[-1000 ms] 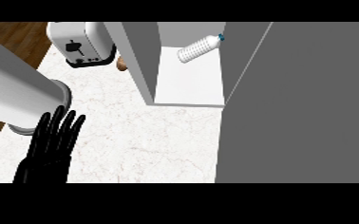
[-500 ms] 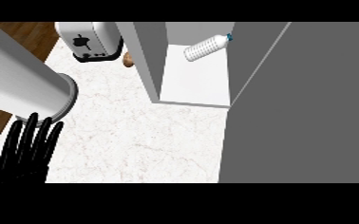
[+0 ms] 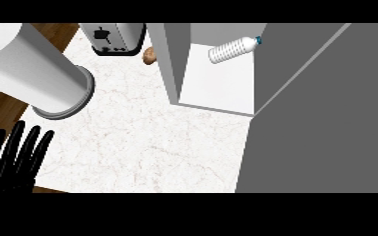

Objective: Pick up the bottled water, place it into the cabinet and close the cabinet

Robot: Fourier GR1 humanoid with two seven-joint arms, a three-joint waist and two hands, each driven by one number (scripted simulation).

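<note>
- Bottled water (image 3: 233, 49) is lying on its side on the white shelf (image 3: 220, 87) inside the cabinet (image 3: 171, 55), at the shelf's far end.
- Its long axis is running diagonally: blue cap pointing far-right, base pointing near-left.
- Nothing is touching the bottle; both hands are well apart from it.
- Grey cabinet door (image 3: 314, 120) is standing open, filling the right side of the view.
- Left hand (image 3: 21, 155) is showing at the near-left edge, fingers straight and spread, holding nothing, over the marble counter (image 3: 148, 140).
- Right hand is not showing in the view.
- Toaster (image 3: 114, 37) is sitting at the far left; a small brown object (image 3: 150, 56) is lying just beside it, next to the cabinet wall.
</note>
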